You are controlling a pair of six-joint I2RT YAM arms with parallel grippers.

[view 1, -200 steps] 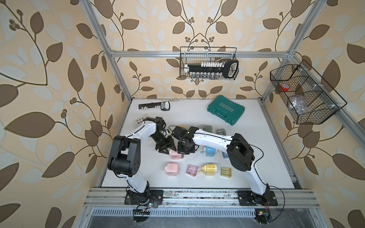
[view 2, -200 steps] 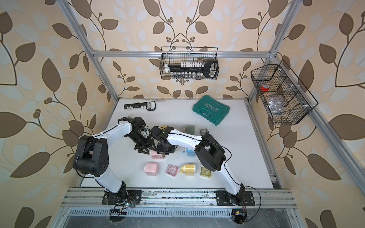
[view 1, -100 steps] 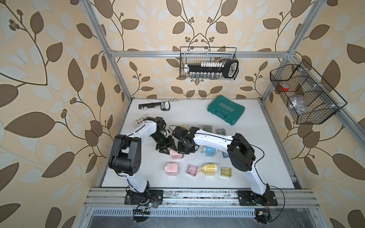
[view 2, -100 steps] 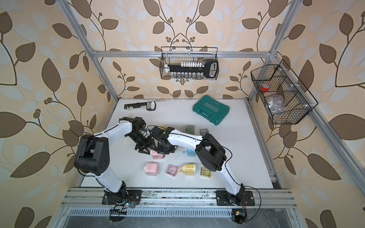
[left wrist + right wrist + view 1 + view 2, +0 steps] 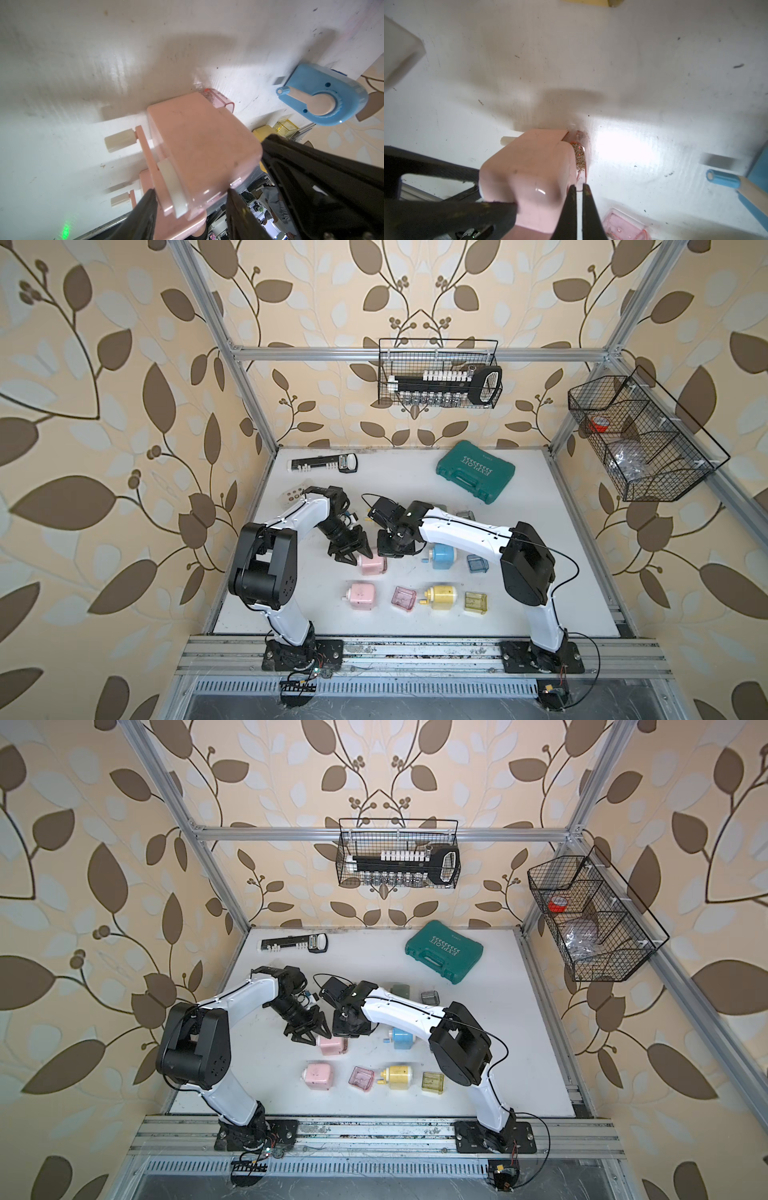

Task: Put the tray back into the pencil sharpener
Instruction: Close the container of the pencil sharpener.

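A pink pencil sharpener (image 5: 372,564) (image 5: 199,141) lies on the white table left of centre. My left gripper (image 5: 190,193) (image 5: 353,551) is shut on it, one finger on each side of the body near the crank end. The clear pink tray (image 5: 580,158) (image 5: 220,99), with shavings inside, sits in the sharpener's far end and sticks out a little. My right gripper (image 5: 579,187) is shut, with its tips raised clear of the tray's protruding end. In both top views that end shows just in front of the right gripper.
Nearer the front lie a second pink sharpener (image 5: 361,595), a loose pink tray (image 5: 404,598), a yellow sharpener (image 5: 442,596) and a yellow tray (image 5: 476,603). A blue sharpener (image 5: 444,556) and its tray (image 5: 476,563) lie to the right. A green case (image 5: 476,470) lies at the back.
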